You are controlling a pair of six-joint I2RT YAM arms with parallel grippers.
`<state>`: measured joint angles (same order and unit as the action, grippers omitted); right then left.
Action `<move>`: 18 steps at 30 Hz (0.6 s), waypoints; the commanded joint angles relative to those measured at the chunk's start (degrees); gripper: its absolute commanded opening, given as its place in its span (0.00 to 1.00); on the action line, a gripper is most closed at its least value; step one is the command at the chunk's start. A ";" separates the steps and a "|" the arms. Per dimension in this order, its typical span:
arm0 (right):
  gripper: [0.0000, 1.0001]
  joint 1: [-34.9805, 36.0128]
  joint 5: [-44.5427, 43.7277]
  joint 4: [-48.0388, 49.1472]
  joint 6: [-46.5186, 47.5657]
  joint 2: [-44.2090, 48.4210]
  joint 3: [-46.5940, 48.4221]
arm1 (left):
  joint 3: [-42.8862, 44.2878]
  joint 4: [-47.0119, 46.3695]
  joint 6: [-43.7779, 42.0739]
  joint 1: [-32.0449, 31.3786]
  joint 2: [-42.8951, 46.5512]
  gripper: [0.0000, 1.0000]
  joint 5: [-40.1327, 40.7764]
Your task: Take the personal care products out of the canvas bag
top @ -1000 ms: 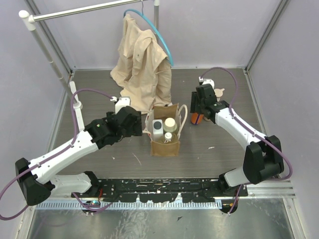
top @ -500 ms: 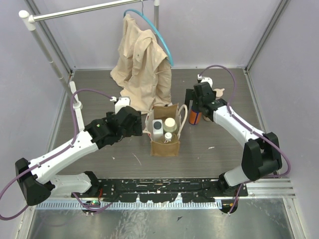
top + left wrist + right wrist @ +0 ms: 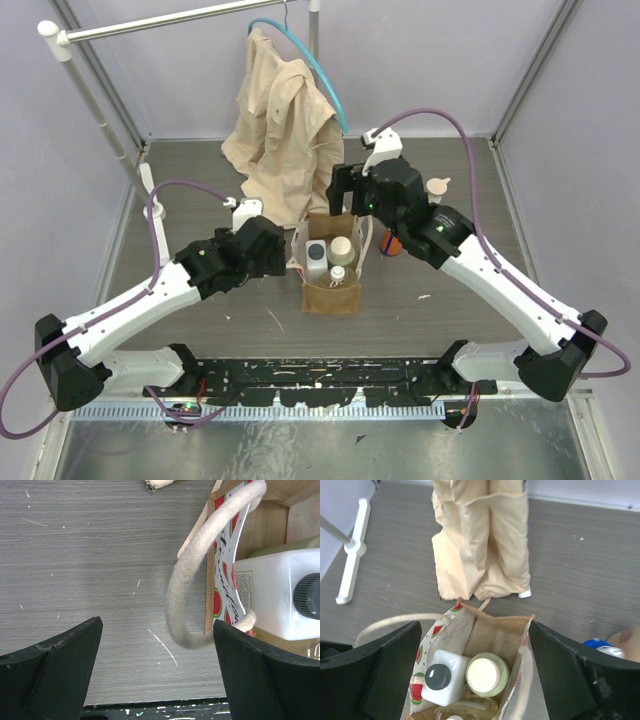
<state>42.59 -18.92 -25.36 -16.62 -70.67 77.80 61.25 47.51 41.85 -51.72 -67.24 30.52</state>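
The canvas bag (image 3: 332, 285) stands upright mid-table. Inside it are a white jug with a dark cap (image 3: 447, 680), a pale olive bottle with a cream cap (image 3: 487, 674) and a small clear bottle (image 3: 470, 711). An orange bottle with a blue cap (image 3: 392, 241) and a peach pump-top bottle (image 3: 437, 187) stand on the table to the right of the bag. My right gripper (image 3: 475, 630) hovers open above the bag's mouth, holding nothing. My left gripper (image 3: 157, 630) is open at the bag's left side, with the cream loop handle (image 3: 187, 585) hanging between its fingers, untouched.
A beige shirt (image 3: 285, 130) on a blue hanger (image 3: 310, 55) hangs from the rail just behind the bag, its hem reaching the table. The rack's white foot (image 3: 351, 550) lies at the far left. Walls close in on both sides.
My right gripper opened, left the orange bottle standing to the right of the bag, and swung left to hover over the bag. The left arm stayed put.
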 commanded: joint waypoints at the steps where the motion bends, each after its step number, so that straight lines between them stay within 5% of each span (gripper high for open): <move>1: 0.93 2.58 2.11 -2.08 -0.49 -3.99 0.49 | -1.13 0.02 0.56 0.15 0.20 0.99 0.33; 18: 0.87 11.24 4.74 -3.35 -9.07 -14.86 -4.32 | -1.38 0.03 -0.09 0.17 0.40 1.00 -0.09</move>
<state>52.29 -13.61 -28.51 -22.85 -83.66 74.00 60.73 47.48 41.87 -51.72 -67.29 30.50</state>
